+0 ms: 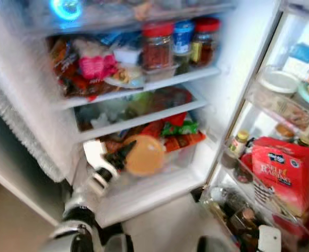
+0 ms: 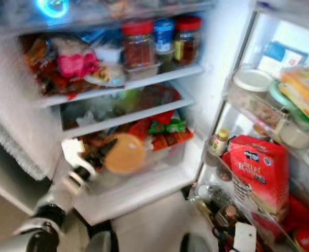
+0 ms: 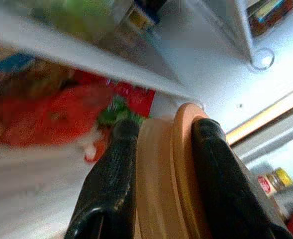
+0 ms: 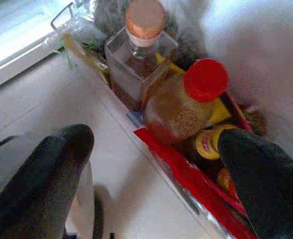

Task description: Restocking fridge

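Observation:
My left gripper point(image 1: 125, 152) reaches into the open fridge and is shut on a round tan-orange container point(image 1: 145, 155). It holds the container on edge in front of the lower drawer point(image 1: 144, 195). In the left wrist view the two black fingers point(image 3: 114, 169) press either side of the container point(image 3: 163, 174), with red and green packets blurred behind it. My right gripper point(image 4: 153, 137) is open with nothing between its fingers. It hangs low over the door's bottom rack, above a red-capped jar point(image 4: 183, 104) and a square glass bottle point(image 4: 139, 59).
The upper shelf is packed with red-lidded jars point(image 1: 157, 44) and wrapped food point(image 1: 96, 65). A glass shelf point(image 1: 138, 118) sits just above the container. The open door on the right carries a red box point(image 1: 280, 170), bottles and tubs point(image 1: 277, 84). The floor point(image 1: 170, 226) lies below.

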